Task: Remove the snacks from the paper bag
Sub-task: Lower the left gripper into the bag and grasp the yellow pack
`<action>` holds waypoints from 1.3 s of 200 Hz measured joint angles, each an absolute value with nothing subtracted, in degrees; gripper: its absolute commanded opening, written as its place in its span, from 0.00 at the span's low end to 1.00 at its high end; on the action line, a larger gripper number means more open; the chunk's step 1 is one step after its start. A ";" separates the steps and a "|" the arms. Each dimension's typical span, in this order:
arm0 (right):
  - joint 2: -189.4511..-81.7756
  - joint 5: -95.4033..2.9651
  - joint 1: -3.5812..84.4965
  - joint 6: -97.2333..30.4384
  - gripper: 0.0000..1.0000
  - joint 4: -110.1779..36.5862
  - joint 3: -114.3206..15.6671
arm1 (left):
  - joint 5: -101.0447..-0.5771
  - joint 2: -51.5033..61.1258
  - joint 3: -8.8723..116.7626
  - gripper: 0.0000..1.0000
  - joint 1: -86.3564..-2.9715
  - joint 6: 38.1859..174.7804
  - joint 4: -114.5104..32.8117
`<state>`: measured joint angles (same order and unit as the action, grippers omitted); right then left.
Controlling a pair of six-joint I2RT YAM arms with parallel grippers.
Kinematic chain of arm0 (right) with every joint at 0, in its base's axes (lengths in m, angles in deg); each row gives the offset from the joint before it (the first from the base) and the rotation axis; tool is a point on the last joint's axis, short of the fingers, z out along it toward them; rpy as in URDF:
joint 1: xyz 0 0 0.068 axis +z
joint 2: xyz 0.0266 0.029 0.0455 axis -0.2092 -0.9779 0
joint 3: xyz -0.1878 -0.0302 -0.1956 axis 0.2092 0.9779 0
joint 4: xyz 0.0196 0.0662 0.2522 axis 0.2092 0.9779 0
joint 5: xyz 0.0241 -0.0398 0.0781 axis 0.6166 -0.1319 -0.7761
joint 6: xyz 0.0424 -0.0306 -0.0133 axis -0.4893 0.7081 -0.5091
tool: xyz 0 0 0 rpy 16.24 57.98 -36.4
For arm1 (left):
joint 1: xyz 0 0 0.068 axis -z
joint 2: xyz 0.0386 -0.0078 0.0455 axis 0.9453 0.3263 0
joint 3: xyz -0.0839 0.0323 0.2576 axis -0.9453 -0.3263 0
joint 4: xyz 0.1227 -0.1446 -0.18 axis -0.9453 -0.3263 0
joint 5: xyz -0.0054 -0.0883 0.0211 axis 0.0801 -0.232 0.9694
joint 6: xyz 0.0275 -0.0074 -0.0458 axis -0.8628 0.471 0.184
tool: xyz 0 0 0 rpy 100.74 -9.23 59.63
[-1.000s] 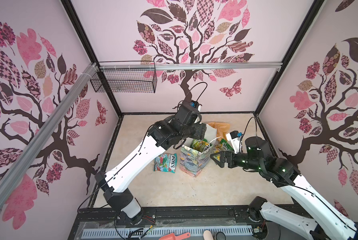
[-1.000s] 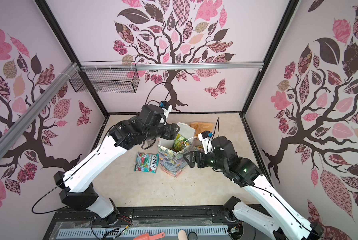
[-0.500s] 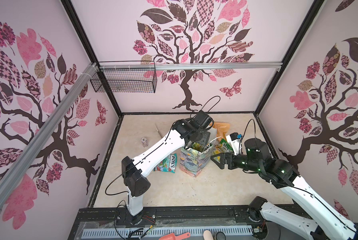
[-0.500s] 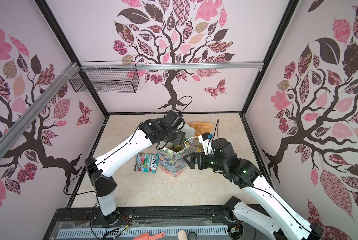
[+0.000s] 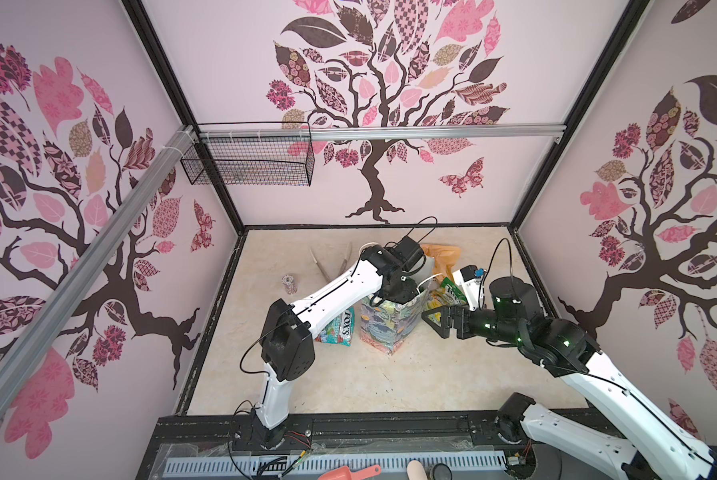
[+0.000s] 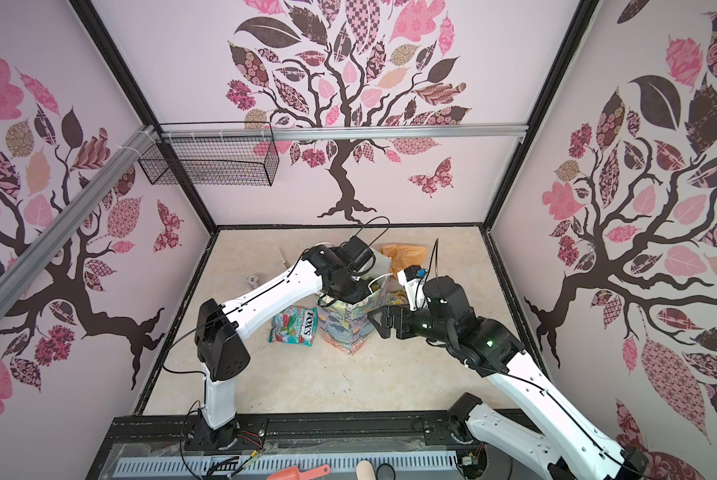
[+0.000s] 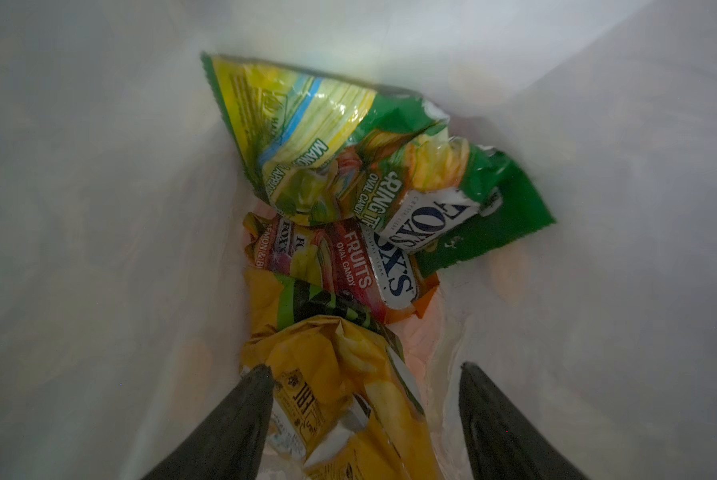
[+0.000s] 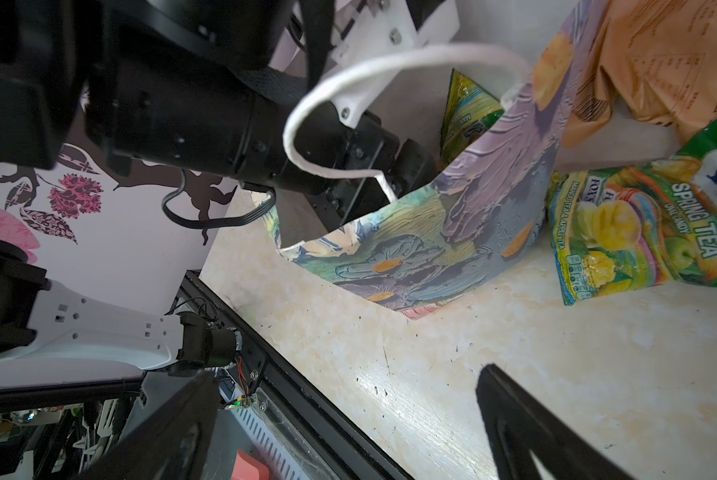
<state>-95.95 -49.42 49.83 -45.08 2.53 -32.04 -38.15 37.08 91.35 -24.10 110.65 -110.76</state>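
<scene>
Your left arm has dropped since a second ago: then it hung over the paper bag, now its wrist is sunk in the bag's mouth, while your right arm has hardly shifted. You have the bag standing upright near the middle of the bench, long axis vertical, mouth up, one corner edge turned toward the front. Both top views hide your left hand; only the left wrist view shows it, deep between the white walls, jaws spread wide, with the crumpled gold wrapper lying between the fingers and nothing gripped. Beyond it lie a Fruits pouch and a green Spring Tea pouch that leans on end against a wall; the right wrist view catches its top corner in the mouth, behind the white cord handle. Your right hand hovers wide and empty just right of the bag. Already out on the bench: a teal-red FOX'S pouch flat on the bag's left, a second Spring Tea pouch on its right.
</scene>
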 measured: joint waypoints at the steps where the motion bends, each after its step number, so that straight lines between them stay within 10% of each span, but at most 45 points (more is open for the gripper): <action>1: -95.95 -49.42 49.83 -45.08 1.00 2.53 -32.04 | -38.17 37.17 91.31 0.76 -24.13 110.65 -110.78; 116: -95.95 -49.16 49.83 -45.11 1.00 3.04 -32.04 | -39.57 47.70 89.58 0.78 -26.42 107.99 -113.73; 198: -95.95 -48.79 49.83 -45.04 1.00 3.63 -32.06 | -39.55 47.88 88.86 0.09 -26.51 108.03 -113.69; 260: -95.95 -48.77 49.83 -45.06 1.00 3.74 -32.06 | -38.81 43.35 88.81 0.00 -26.73 107.79 -113.71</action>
<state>-95.95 -48.77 49.83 -45.06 3.74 -32.06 -38.81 43.35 88.81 -26.73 107.79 -113.71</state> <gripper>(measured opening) 0.995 0.054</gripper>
